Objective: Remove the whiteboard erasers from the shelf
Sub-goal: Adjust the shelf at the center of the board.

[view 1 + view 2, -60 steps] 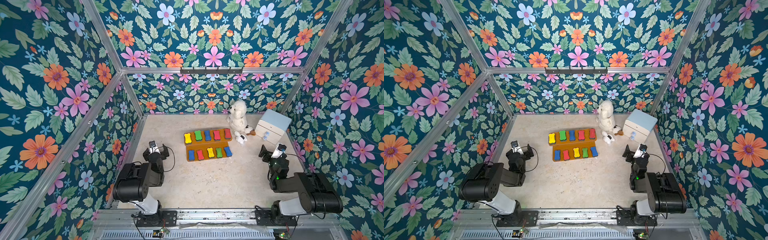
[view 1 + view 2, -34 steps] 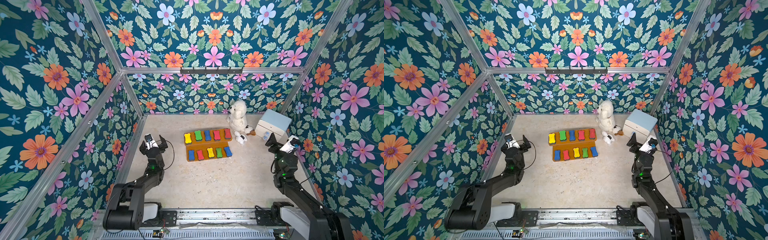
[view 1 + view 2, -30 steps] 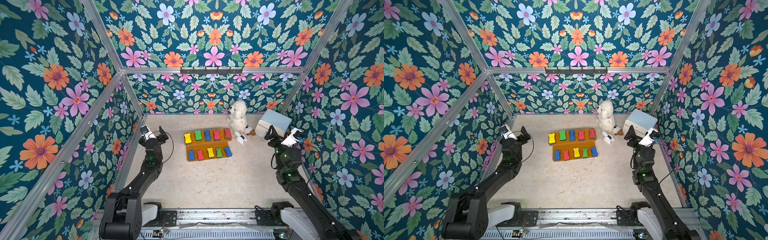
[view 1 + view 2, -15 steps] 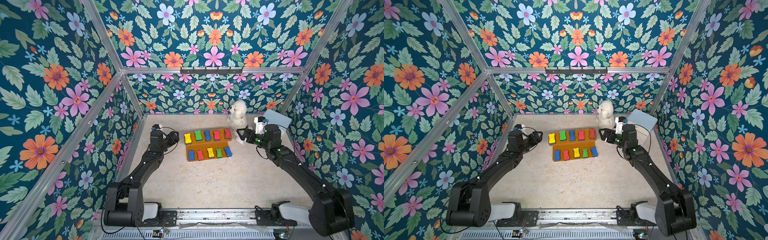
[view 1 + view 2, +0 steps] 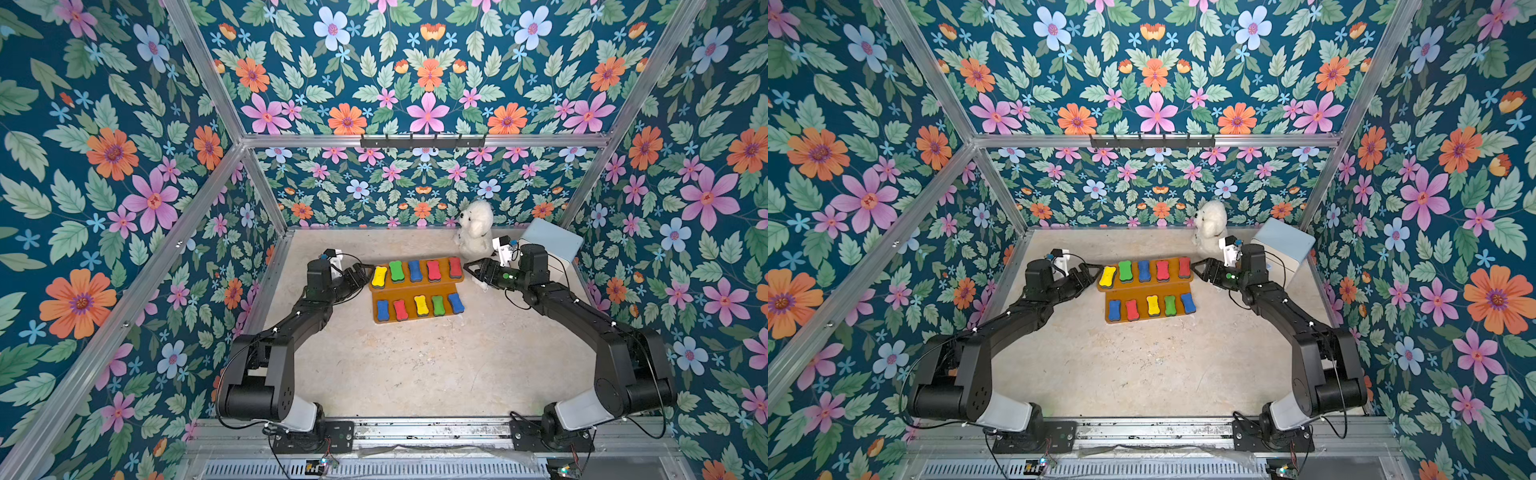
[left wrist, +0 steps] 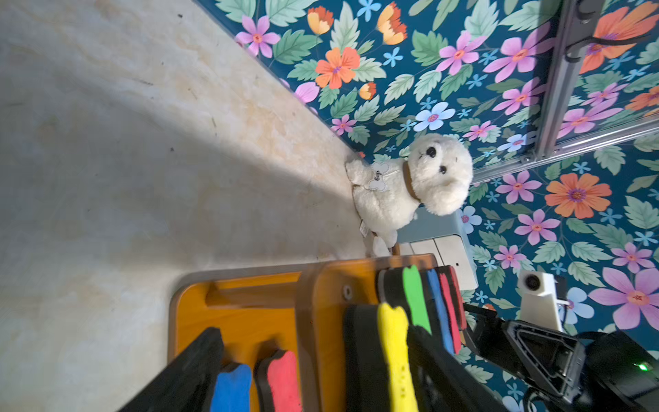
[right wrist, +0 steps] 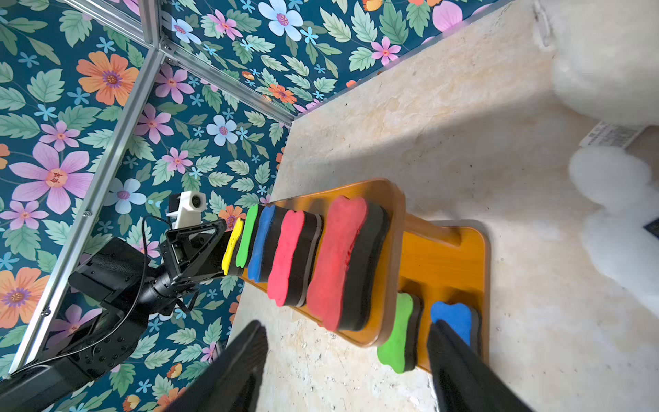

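The orange-brown stepped shelf (image 5: 417,288) (image 5: 1148,286) lies mid-floor with whiteboard erasers in a row on each tier. The upper row runs from a yellow eraser (image 5: 379,276) (image 6: 392,356) to a red eraser (image 5: 455,267) (image 7: 335,260). A blue eraser (image 5: 382,310) and another blue eraser (image 5: 456,303) end the lower row. My left gripper (image 5: 360,274) (image 6: 315,371) is open at the shelf's left end, its jaws straddling the yellow eraser's end. My right gripper (image 5: 473,270) (image 7: 351,367) is open just off the right end, holding nothing.
A white plush dog (image 5: 473,230) sits by the back wall behind the shelf's right end. A white-and-light-blue box (image 5: 550,249) stands in the back right corner behind my right wrist. More white plush (image 7: 613,199) lies beside my right gripper.
Both arms have swung in from the side walls to the two ends of the shelf's upper tier. The upper yellow eraser has shifted and tilted slightly; the other erasers have not moved.
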Robot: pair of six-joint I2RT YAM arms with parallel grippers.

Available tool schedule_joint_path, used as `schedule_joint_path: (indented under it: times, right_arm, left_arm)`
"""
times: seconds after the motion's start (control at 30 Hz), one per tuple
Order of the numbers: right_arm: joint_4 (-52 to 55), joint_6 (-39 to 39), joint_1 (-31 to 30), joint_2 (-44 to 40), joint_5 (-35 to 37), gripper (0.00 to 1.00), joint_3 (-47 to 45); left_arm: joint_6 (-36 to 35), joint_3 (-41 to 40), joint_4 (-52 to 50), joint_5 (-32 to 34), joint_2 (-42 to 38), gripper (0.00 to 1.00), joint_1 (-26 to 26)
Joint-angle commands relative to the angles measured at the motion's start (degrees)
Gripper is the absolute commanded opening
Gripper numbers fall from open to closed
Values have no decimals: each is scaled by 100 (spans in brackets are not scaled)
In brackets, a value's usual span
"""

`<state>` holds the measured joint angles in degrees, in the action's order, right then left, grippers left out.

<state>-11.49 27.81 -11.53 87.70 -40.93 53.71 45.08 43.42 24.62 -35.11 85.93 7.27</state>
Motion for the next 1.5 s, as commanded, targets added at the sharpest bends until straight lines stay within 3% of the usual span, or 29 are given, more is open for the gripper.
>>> schedule_joint_path:
  times: [0.0,0.4,1.17,1.33,1.47]
  right_arm:
    - [-293,44,18,92,-226,76,77]
    - [-495,181,28,212,-362,76,-36]
    - [-536,277,269,-7,-129,76,-283]
    - [-312,216,274,-84,104,76,-215]
    - [261,134,234,-307,761,74,-20]
  left_arm:
    - [142,102,308,-180,119,86,38]
    - [613,6,1030,-301,289,86,208]
    - [686,608,1202,-264,968,86,655]
    - [669,650,1159,-235,956,86,668]
    - [241,691,471,28,604,87,625]
